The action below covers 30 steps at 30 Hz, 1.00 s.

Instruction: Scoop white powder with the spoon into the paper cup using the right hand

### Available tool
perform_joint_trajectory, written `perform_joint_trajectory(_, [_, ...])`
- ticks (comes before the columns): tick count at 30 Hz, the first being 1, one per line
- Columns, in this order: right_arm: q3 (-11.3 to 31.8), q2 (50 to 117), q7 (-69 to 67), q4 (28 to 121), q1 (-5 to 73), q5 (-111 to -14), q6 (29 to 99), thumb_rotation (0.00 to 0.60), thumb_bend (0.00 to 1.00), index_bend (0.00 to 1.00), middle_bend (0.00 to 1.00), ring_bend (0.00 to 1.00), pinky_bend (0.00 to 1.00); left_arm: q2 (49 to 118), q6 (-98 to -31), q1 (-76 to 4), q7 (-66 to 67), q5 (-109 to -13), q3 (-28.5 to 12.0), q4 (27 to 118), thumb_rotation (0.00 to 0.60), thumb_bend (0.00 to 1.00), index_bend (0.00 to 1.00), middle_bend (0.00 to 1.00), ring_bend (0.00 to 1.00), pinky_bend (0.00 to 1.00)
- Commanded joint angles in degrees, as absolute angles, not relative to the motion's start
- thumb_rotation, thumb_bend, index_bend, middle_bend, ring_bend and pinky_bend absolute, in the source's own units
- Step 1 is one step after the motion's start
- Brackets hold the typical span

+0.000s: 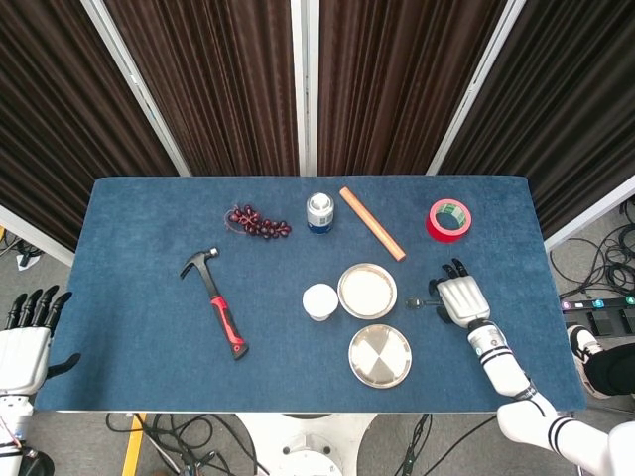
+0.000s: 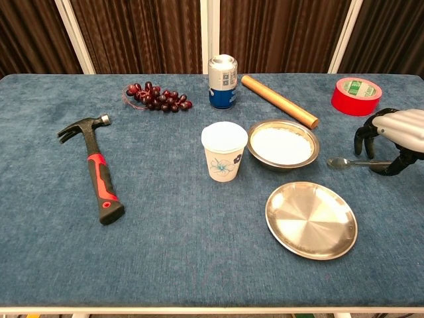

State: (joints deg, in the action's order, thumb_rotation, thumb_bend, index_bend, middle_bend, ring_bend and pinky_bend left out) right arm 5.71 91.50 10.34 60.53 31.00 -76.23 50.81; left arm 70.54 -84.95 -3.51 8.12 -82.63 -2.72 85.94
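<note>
Chest view puts your right robot hand (image 2: 392, 142) spread over the spoon (image 2: 358, 161) handle, gripping nothing, so a shallow pinch could skid it across the table (image 2: 165, 232).

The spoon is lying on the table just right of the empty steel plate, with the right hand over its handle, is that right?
Not quite. The spoon lies just right of the bowl of white powder, not the empty steel plate, which sits nearer the front edge. The right hand is over its handle, as the chest view shows.
</note>
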Motion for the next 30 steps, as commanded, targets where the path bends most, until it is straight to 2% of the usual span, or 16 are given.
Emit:
perform_joint_trajectory(1, [5.4, 91.65, 9.77, 60.07, 31.24, -76.5, 50.54, 0.6, 0.27, 0.43, 0.48, 0.13, 0.0, 70.63, -84.87, -3.51, 8.05, -82.59, -2.67, 85.74, 0.6, 0.07, 0.19, 0.17, 0.04, 0.05])
perform_joint_trajectory(30, [4.27, 92.77, 9.02, 57.8, 32.59, -76.55, 49.3, 0.6, 0.33, 0.52, 0.54, 0.17, 0.0, 71.23, -84.1, -3.97, 7.76, -82.13, -2.73, 84.87, 0.6, 0.07, 0.19, 0.15, 0.04, 0.05])
